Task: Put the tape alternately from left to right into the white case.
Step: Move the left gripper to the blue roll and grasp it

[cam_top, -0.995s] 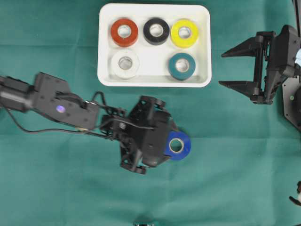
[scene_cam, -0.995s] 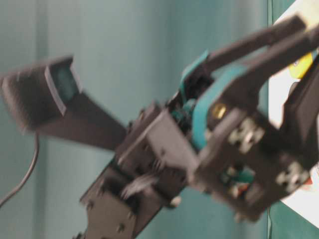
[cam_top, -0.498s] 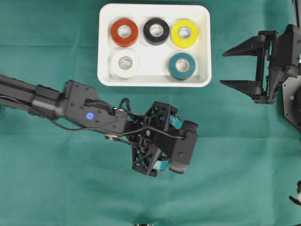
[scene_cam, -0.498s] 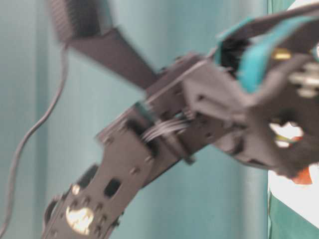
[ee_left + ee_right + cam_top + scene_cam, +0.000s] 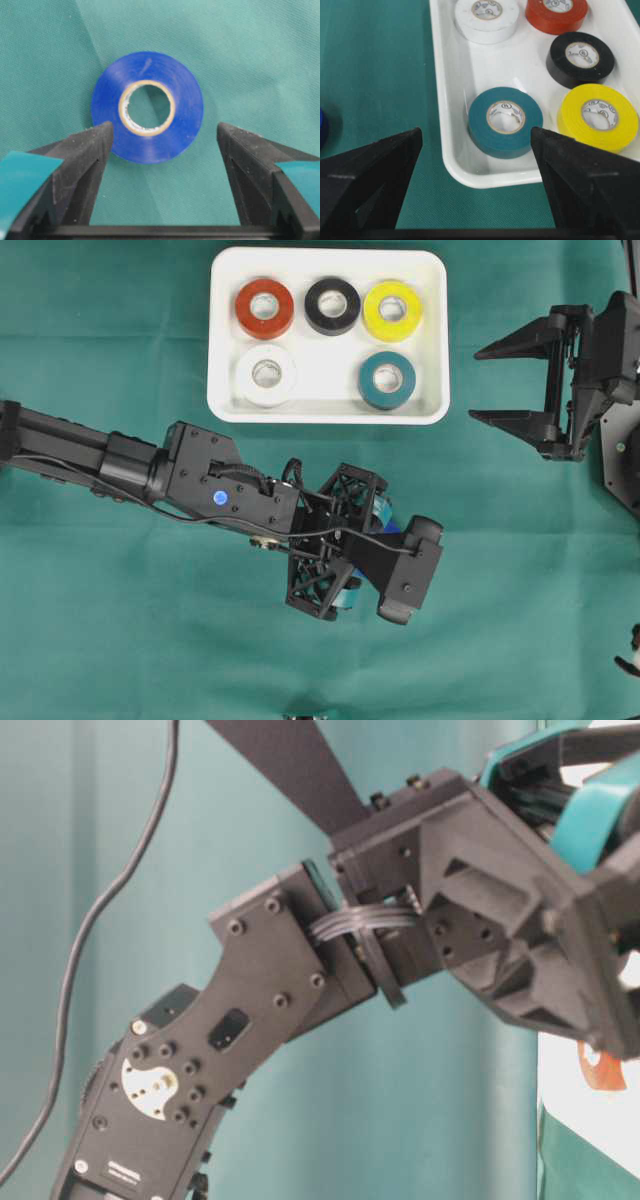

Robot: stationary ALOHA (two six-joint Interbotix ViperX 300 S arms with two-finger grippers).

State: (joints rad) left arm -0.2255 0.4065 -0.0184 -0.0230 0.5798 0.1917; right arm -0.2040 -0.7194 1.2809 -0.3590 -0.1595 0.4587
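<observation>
The white case (image 5: 327,408) at the back holds a red-orange roll (image 5: 264,308), a black roll (image 5: 332,305), a yellow roll (image 5: 392,310), a white roll (image 5: 266,375) and a teal roll (image 5: 387,380). On the green cloth lies the blue roll (image 5: 187,110), flat; from overhead my left arm covers it. My left gripper (image 5: 165,127) hangs over it, open, its fingers either side of the roll's near edge and apart from it. My right gripper (image 5: 475,387) stands open and empty to the right of the case, facing the teal roll (image 5: 505,120).
The left arm (image 5: 150,475) stretches across the cloth from the left edge. It fills the table-level view, with a strip of the case (image 5: 590,1120) at the right. In the case, bare floor (image 5: 327,375) shows between the white and teal rolls.
My left arm has swung right and slightly forward, so its wrist now covers the blue roll from overhead. The right gripper and the rolls in the case have stayed put.
</observation>
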